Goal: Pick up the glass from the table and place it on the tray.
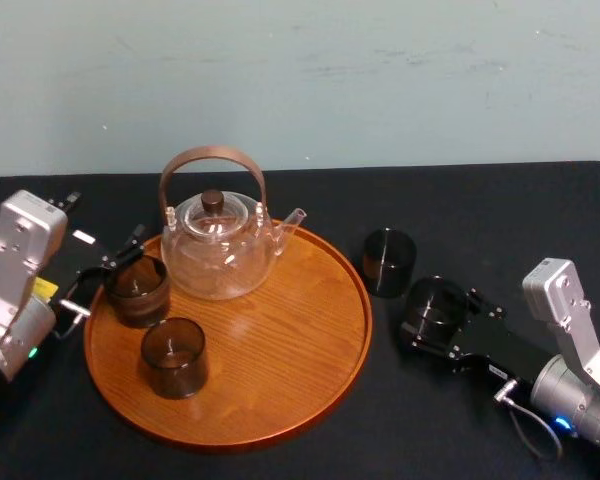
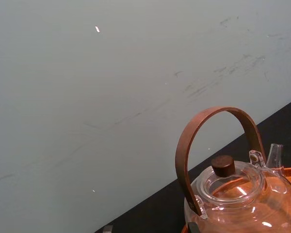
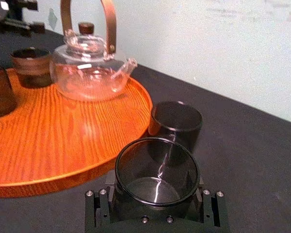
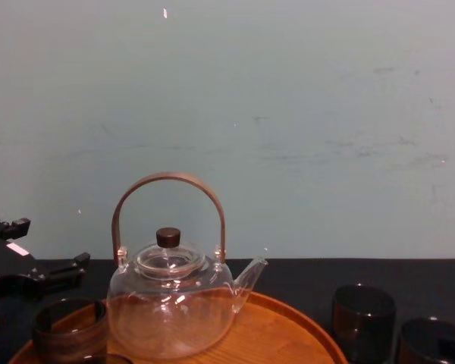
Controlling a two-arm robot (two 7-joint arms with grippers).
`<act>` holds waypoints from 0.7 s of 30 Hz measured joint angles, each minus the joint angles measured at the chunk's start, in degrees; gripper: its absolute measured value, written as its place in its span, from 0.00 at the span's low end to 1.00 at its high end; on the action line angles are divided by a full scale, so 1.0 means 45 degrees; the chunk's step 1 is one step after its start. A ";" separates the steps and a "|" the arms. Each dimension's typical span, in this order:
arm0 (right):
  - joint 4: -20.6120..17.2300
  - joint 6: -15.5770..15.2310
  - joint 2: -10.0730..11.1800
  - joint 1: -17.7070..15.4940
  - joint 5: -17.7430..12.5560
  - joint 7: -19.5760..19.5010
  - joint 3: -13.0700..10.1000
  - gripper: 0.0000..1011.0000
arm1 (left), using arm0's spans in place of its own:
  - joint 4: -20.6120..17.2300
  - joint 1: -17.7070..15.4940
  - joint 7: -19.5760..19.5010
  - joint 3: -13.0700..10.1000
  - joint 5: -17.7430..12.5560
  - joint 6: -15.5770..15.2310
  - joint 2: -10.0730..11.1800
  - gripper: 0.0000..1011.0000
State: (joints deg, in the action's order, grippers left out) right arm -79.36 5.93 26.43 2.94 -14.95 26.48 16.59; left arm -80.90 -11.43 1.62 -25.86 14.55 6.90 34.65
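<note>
The round wooden tray [image 1: 310,340] lies on the black table [image 1: 500,210] and carries a glass teapot [image 1: 220,245] and two dark glasses [image 1: 173,355]. My left gripper [image 1: 110,272] stands open at the tray's left rim, right beside the rear glass [image 1: 137,288]. Two more dark glasses are on the table to the right of the tray. My right gripper [image 3: 157,201] is shut on the nearer glass [image 3: 157,172], low over the table. The other glass [image 3: 175,121] stands free just beyond it, close to the tray's rim.
The teapot's tall brown handle [image 4: 169,182] rises over the back of the tray. The tray's front and right parts [image 3: 63,141] are bare wood. A pale wall [image 4: 288,114] runs behind the table.
</note>
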 joint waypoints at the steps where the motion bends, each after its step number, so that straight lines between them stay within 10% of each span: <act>1: -0.0089 0.0004 0.0014 -0.0037 -0.0019 0.0010 -0.0007 0.91 | 0.0000 0.0000 0.0000 0.0000 0.0000 0.0000 0.0000 0.99; 21: -0.1854 -0.0074 0.0190 -0.0436 0.0109 0.0289 0.0654 0.91 | 0.0000 0.0001 0.0000 0.0000 0.0000 0.0001 0.0000 0.99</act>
State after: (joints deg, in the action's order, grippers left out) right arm -87.71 5.60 27.28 0.97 -14.46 27.78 19.54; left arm -80.90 -11.43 1.62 -25.86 14.55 6.91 34.65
